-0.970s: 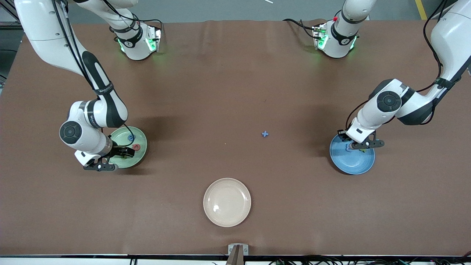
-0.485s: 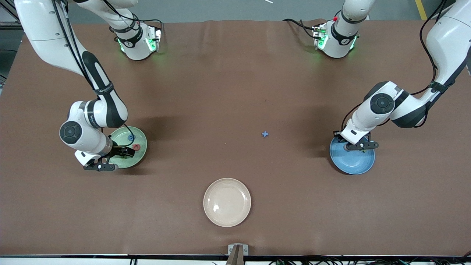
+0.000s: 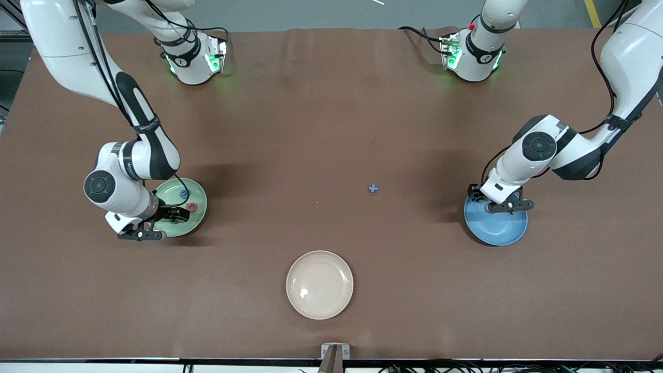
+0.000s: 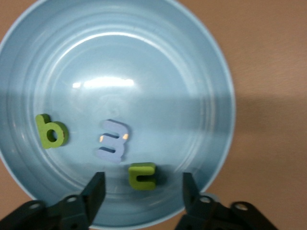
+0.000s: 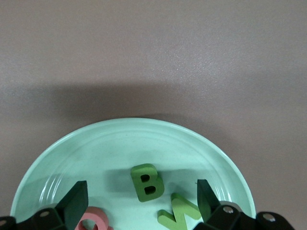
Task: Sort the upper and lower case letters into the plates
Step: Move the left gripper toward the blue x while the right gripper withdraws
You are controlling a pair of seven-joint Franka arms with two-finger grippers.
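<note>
Front view: the mint green plate [image 3: 182, 207] lies toward the right arm's end of the table, the blue plate [image 3: 495, 224] toward the left arm's end; a cream plate [image 3: 319, 284] sits nearest the camera, a small blue cross piece [image 3: 373, 188] mid-table.

Left wrist view: the left gripper [image 4: 143, 190] hangs spread over the blue plate, nothing pinched, judged a completed release. Inside lie lowercase pieces: green b [image 4: 51, 131], lilac piece [image 4: 113, 141], green c [image 4: 142, 176].

Right wrist view: the right gripper [image 5: 139, 201] is spread over the mint plate, which holds capitals: green B [image 5: 147, 182], green W [image 5: 178, 211], pink letter [image 5: 92, 221].
</note>
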